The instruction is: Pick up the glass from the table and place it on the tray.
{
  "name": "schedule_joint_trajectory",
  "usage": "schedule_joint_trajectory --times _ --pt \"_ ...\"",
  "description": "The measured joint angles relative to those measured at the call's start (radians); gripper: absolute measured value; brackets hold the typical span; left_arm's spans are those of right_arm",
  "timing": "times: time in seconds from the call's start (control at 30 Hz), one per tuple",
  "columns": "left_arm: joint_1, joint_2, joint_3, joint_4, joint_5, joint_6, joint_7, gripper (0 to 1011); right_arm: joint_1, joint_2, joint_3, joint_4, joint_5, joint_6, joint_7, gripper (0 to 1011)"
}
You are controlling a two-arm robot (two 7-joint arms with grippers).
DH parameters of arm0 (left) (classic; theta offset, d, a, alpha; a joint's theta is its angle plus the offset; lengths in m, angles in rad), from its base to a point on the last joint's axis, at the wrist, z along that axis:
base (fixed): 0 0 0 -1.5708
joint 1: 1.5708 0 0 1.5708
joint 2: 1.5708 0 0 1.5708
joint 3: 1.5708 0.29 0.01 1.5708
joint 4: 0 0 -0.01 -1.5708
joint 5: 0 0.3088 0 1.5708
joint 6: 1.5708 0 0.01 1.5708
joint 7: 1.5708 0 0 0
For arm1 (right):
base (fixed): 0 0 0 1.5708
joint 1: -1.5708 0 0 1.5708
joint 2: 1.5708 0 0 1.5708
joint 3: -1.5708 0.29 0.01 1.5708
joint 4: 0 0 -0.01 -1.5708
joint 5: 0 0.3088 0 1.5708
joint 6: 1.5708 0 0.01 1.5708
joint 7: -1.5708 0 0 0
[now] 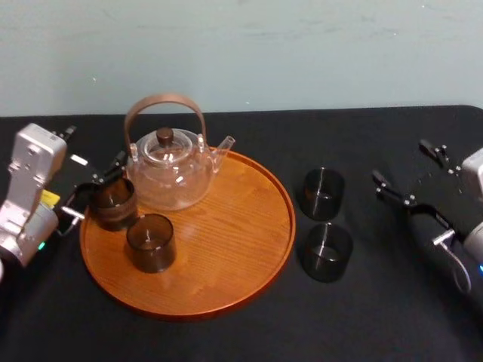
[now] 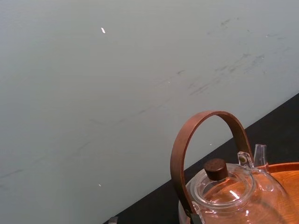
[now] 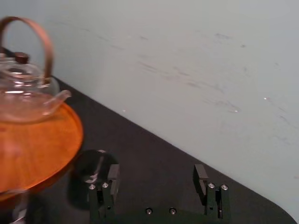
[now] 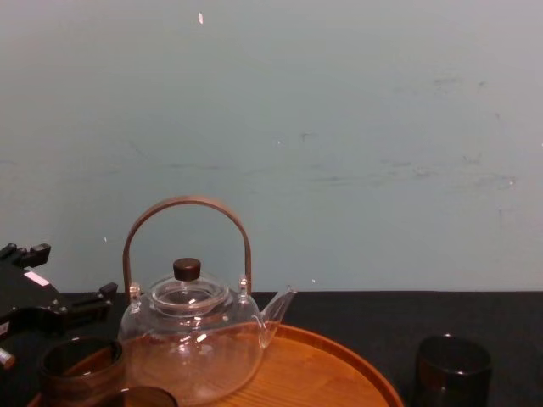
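The left pincer point(image 1: 100, 188) is spread wide at the left edge of the tray point(image 1: 241, 249). The glass point(image 1: 113, 204) is between its fingers there; I cannot tell whether they touch it. Beyond that glass stands the teapot point(image 1: 170, 170), and a second glass point(image 1: 151, 243) is nearer the robot. Farther right, two more glasses point(image 1: 323, 193) sit on the table point(image 1: 226, 339), just left of the right pincer point(image 1: 407, 170), which is wide and empty.

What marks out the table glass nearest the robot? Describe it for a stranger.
Find the round wooden tray. Right of it, on the black table, two dark glasses stand one behind the other. Take the front glass, nearer the robot; the back glass is nearer the wall.
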Motion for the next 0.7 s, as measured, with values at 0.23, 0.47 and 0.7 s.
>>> schedule_joint_trajectory --times 0.23,0.47,0.7 --pt "0.0 0.0 0.0 0.0 0.0 0.0 0.0 1001 -0.139 0.07 0.043 -0.127 0.026 -0.008 0.034 1002" --pt "0.0 0.0 0.0 0.0 0.0 0.0 0.0 1001 -0.223 0.101 0.051 -0.191 0.058 0.029 0.082 1002" --pt "0.0 0.0 0.0 0.0 0.0 0.0 0.0 1001 -0.248 0.095 0.047 -0.207 0.088 0.065 0.13 1002"
